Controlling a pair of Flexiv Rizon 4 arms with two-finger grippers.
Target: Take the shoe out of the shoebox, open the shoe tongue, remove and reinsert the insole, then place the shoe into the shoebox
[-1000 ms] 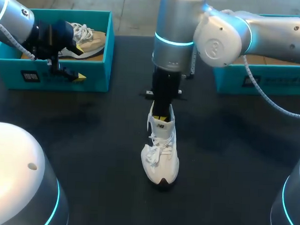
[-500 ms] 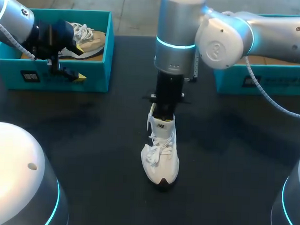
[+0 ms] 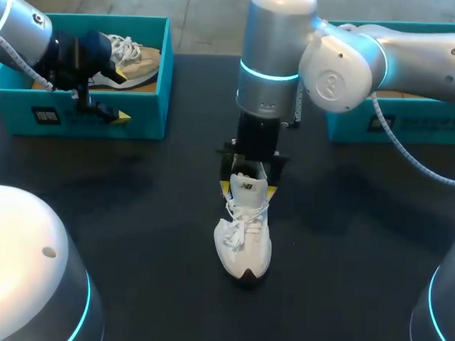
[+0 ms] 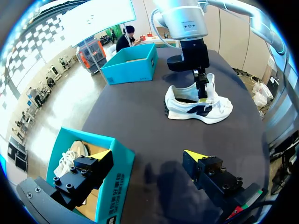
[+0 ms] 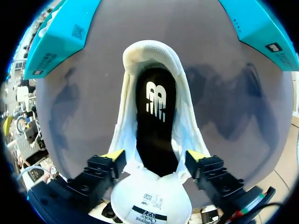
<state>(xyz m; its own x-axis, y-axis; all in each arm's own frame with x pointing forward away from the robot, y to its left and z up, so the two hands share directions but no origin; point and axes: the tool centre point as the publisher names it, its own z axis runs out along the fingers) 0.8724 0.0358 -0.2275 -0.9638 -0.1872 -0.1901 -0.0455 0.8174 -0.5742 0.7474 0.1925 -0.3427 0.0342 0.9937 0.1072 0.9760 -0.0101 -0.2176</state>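
Observation:
A white shoe point(image 3: 244, 241) stands upright on the dark table, toe toward the front edge. Its black insole point(image 5: 156, 116) lies flat inside, and the tongue point(image 5: 152, 198) stands upright above the laces. My right gripper point(image 3: 248, 189) hangs straight down over the shoe's mouth, open, one yellow tip on each side of the tongue. In its own view the right gripper point(image 5: 155, 156) straddles the shoe's collar. My left gripper point(image 4: 148, 156) is open and holds nothing at the front wall of the left shoebox point(image 3: 86, 113); it shows as the left gripper point(image 3: 98, 97) there.
A tan shoe point(image 3: 134, 59) with white laces lies in the left teal shoebox. A second teal box point(image 3: 396, 121) stands at the back right. The round white arm bases point(image 3: 27, 267) fill the near corners.
My right gripper has opened from shut, its fingers now spread to either side of the tongue. The right arm shifted slightly toward the shoe's front. The left arm has not moved.

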